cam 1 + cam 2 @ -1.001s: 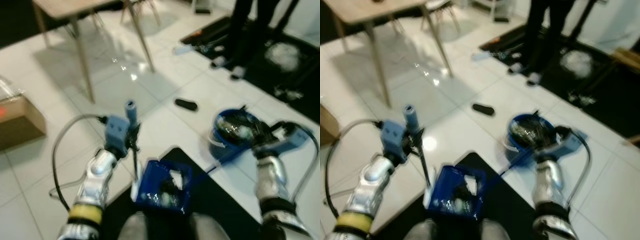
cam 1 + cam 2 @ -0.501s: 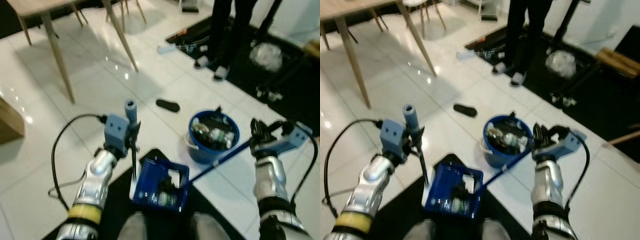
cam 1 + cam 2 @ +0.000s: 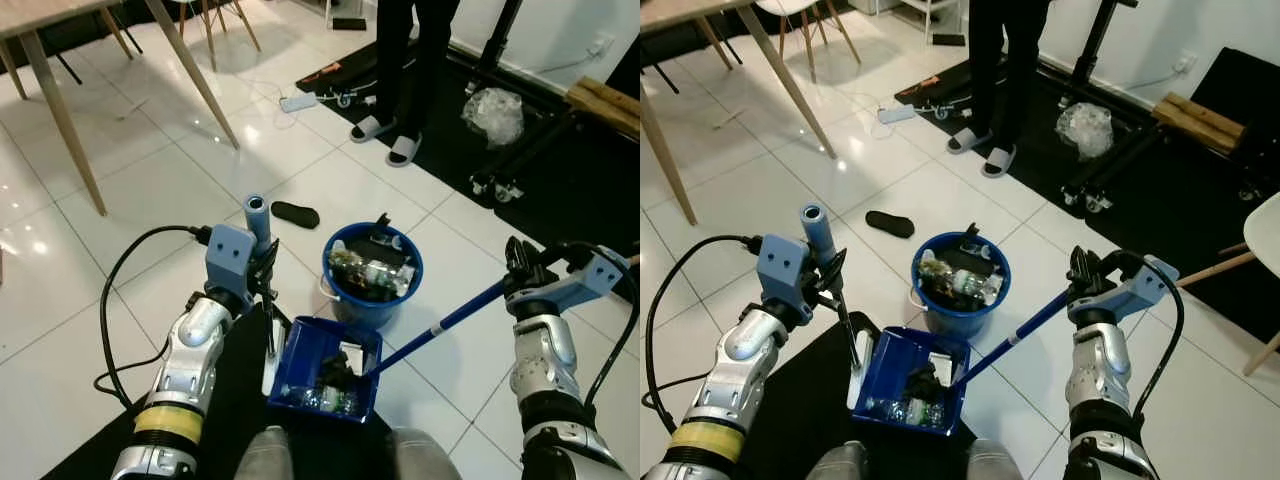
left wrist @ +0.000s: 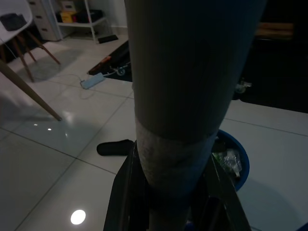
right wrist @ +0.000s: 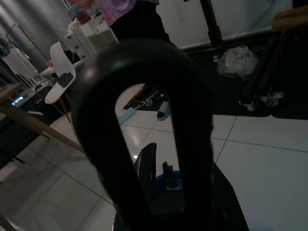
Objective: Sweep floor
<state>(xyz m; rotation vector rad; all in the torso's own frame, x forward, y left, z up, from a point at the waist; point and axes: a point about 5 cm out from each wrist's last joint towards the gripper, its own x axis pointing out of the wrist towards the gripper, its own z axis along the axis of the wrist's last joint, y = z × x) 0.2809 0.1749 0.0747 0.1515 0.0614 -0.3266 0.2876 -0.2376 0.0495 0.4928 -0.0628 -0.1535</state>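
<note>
Bucket [image 3: 372,275] now sits just beyond my full dustpan [image 3: 325,370], so dumping looks next. Left gripper [image 3: 262,285] clamps the brush handle [image 3: 258,218], right gripper [image 3: 520,275] clamps the dustpan's pole [image 3: 440,325].

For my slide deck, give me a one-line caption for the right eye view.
Left gripper holds a broom handle, right gripper a blue dustpan full of litter beside a blue bucket.

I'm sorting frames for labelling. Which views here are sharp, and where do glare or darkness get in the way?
Eye views: sharp, with small glare spots on the white floor tiles. Left wrist view: dim, a blurred grey handle blocks the centre. Right wrist view: dark, an out-of-focus black loop up close, the room behind it readable.
</note>
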